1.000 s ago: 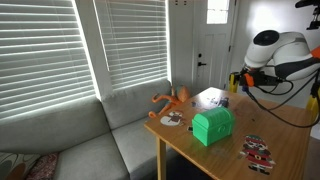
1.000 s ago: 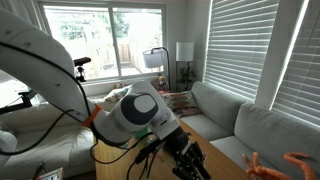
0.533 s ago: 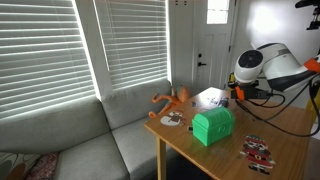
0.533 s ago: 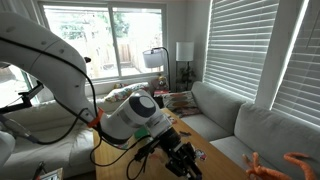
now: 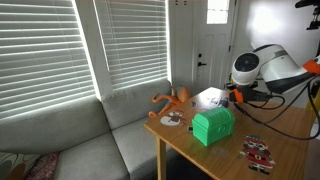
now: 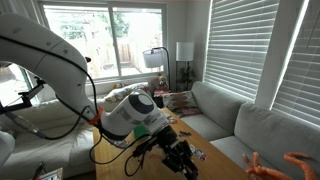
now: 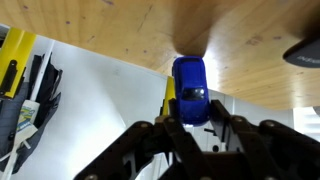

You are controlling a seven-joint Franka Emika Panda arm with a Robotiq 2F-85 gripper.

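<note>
The gripper clenches a blue toy car at the edge of the wooden table, which cuts diagonally across the wrist view. In an exterior view, a green box stands apart, bare wood open beside it.

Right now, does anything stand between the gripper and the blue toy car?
Nothing visible does. In the wrist view the gripper is closed on one end of the blue toy car, and no other thing lies between them.
</note>
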